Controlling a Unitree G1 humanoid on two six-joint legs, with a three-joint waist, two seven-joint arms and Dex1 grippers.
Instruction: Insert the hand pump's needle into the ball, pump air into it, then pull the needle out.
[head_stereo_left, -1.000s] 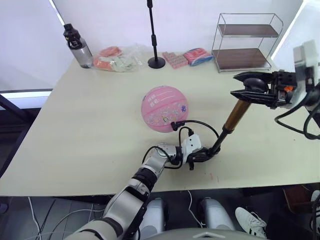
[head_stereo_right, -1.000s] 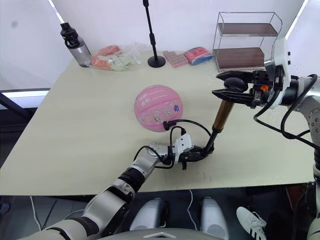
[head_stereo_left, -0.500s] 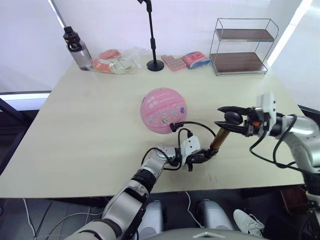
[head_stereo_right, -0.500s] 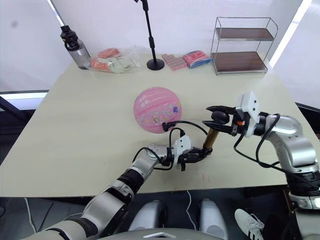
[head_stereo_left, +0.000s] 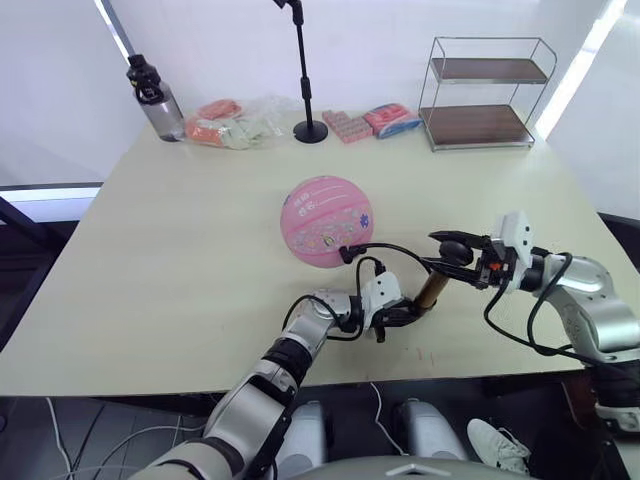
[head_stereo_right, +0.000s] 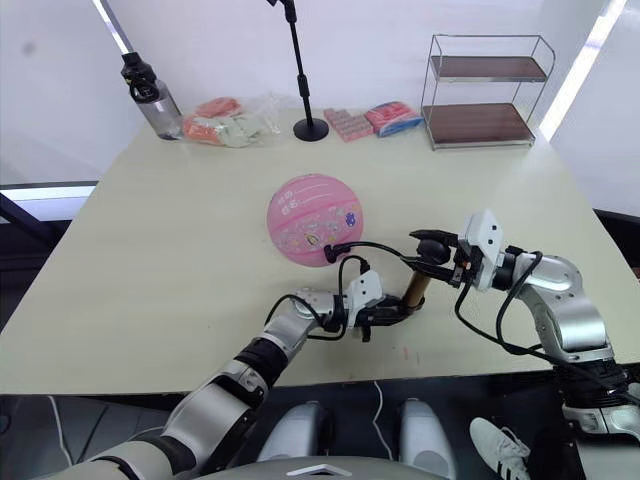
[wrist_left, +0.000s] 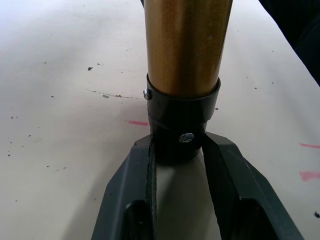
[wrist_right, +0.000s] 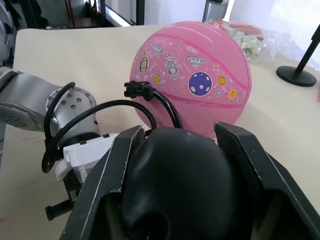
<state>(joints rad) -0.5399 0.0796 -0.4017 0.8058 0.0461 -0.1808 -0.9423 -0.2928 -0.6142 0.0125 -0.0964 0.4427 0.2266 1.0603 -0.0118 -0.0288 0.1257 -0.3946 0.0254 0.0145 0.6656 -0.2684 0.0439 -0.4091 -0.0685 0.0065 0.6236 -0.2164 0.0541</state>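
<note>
Currently the left hand (wrist_left: 177, 165) clamps the hand pump (head_stereo_left: 432, 288) at its base cap, bracing it on the counter (head_stereo_left: 180, 250). Beyond it sits the ball (head_stereo_left: 329, 219), hose attached. The right hand (wrist_right: 175, 165) closes around the T-handle (wrist_right: 175, 200), ready to stroke.

The needle's metal pin is not showing where the black fitting (wrist_right: 139, 90) is meeting the ball (wrist_right: 192, 82). The right gripper (wrist_right: 187, 165) is covering most of the pump's handle (wrist_right: 180, 192). The pump's barrel (wrist_left: 186, 42) is running off the left wrist picture's edge.
</note>
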